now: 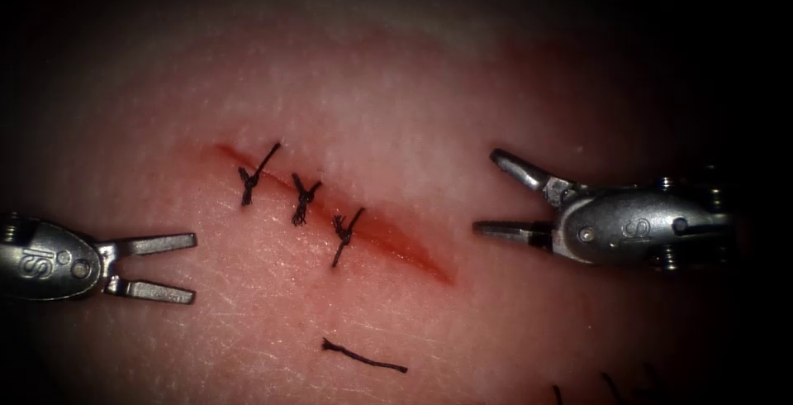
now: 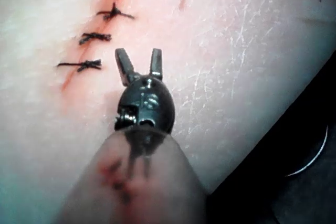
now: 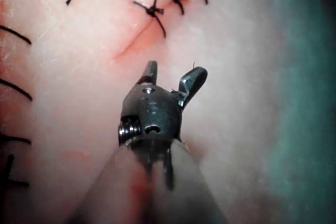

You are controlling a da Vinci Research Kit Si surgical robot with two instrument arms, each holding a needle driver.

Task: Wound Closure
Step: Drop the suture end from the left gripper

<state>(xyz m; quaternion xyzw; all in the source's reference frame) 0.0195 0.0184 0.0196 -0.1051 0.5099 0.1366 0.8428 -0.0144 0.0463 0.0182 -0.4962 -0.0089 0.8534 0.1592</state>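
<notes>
The left tool [image 1: 157, 267] stood at nine o'clock with jaws spread, holding nothing; the right tool [image 1: 504, 194] at three o'clock gaped wider, equally empty. Between them the cut [image 1: 376, 227] in the tissue [image 1: 396, 99] carried three knotted stitches [image 1: 304, 198], its four-o'clock end unclosed. A cut end of thread [image 1: 363, 357] lay loose at six o'clock. The left wrist view showed a curved needle [image 2: 312, 161] off the tissue's edge. Bare tissue surrounded both tools, leaving ample room, I judged.

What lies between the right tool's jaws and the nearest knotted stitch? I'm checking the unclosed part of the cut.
In the endoscope view, the open red end of the cut and bare pink tissue lie between the right tool and the nearest black knotted stitch.
</notes>
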